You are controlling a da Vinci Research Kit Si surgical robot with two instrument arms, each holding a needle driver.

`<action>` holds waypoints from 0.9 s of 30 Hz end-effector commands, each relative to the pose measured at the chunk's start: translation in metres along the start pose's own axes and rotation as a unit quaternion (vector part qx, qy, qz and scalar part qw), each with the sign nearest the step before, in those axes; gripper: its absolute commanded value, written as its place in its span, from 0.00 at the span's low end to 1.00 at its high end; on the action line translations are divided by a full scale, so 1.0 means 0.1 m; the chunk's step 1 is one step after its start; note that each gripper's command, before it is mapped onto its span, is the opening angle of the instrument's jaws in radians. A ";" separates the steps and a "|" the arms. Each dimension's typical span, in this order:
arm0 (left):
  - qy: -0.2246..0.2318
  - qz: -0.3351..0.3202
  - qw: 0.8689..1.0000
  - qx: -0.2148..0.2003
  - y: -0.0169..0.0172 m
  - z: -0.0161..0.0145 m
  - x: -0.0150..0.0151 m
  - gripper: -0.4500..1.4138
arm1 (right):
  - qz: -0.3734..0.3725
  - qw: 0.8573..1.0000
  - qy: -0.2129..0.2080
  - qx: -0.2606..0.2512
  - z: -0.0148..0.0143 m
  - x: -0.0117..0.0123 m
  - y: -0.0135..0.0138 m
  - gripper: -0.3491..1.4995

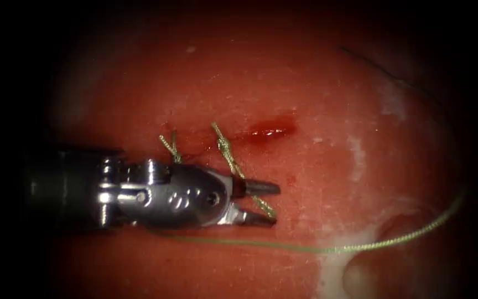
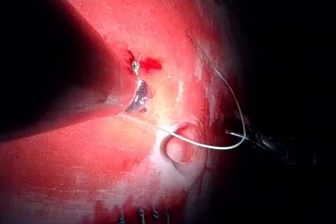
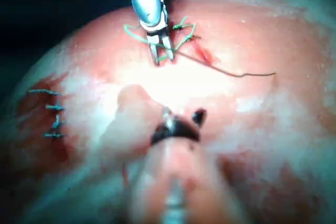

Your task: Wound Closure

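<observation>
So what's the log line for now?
left tool: open around thread end, holding nothing | right tool: hold unclear | cut: two stitches, red fluid

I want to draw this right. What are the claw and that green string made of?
The left claw looks like polished metal: silvery and shiny, with bright glints and small screws. It is open around a stitch tail, holding nothing. The thread looks like braided or twisted fibre, pale green and matte, with a ropey texture at the knots; which fibre I can't tell. No needle seen.

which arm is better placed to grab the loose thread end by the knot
Left. The left tool sits with open jaws either side of the thread tail below the knot. The right tool is well back from the cut.
</observation>
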 end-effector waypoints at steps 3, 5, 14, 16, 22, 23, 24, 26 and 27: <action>0.002 0.000 1.000 -0.005 0.000 0.007 -0.002 0.11 | -0.016 0.999 0.034 -0.012 -0.005 0.054 0.008 0.87; 0.004 0.001 1.000 -0.009 0.000 0.006 -0.003 0.05 | -0.020 0.999 0.044 -0.011 -0.005 0.075 0.010 0.87; 0.008 -0.001 1.000 -0.026 0.002 -0.004 0.003 0.06 | -0.028 0.996 0.052 0.059 0.055 0.138 -0.010 0.86; 0.002 -0.014 1.000 -0.013 0.005 0.001 0.007 0.30 | -0.034 0.995 0.050 0.073 0.077 0.144 -0.022 0.85; 0.000 -0.022 1.000 -0.008 0.008 0.008 0.010 0.43 | -0.042 0.994 0.051 0.086 0.113 0.151 -0.037 0.84; -0.002 -0.022 1.000 -0.010 0.007 0.008 0.010 0.43 | -0.042 0.994 0.052 0.086 0.116 0.151 -0.038 0.84; -0.005 -0.021 1.000 -0.008 0.007 0.007 0.009 0.41 | -0.043 0.994 0.053 0.085 0.121 0.151 -0.040 0.84; -0.005 -0.021 1.000 -0.008 0.006 0.007 0.008 0.39 | -0.045 0.994 0.054 0.084 0.125 0.147 -0.044 0.84; -0.004 -0.021 1.000 -0.008 0.006 0.007 0.008 0.29 | -0.047 0.994 0.055 0.084 0.127 0.146 -0.045 0.84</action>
